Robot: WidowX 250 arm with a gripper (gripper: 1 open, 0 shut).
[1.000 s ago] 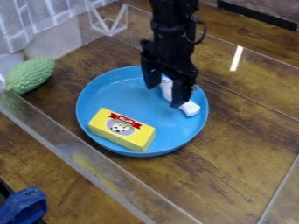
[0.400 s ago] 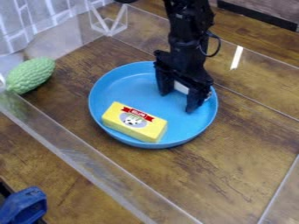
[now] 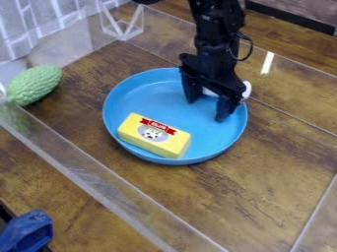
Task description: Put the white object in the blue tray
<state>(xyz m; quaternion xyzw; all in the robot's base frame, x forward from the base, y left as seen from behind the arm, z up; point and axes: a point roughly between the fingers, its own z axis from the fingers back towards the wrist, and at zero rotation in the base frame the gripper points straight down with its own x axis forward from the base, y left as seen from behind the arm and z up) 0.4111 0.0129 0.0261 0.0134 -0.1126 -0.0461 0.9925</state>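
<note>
The blue tray (image 3: 138, 98) is a round shallow plate on the wooden table. My gripper (image 3: 208, 101) points down into its far right part, jaws open, dark fingers (image 3: 191, 93) close to the tray floor. Most of the white object is hidden behind the fingers. Only small white bits show between them and just right of them, by the tray's rim. I cannot tell whether the fingers touch it.
A yellow block with a red label (image 3: 153, 136) lies in the tray's near half. A green bumpy object (image 3: 33, 84) sits at the left edge. A blue thing (image 3: 24, 234) is at the bottom left, a white rack (image 3: 125, 18) at the back.
The tray with the yellow block has shifted right and slightly back. My gripper moved the same way and lower. The white object, plainly seen between the fingers before, is now mostly hidden.
</note>
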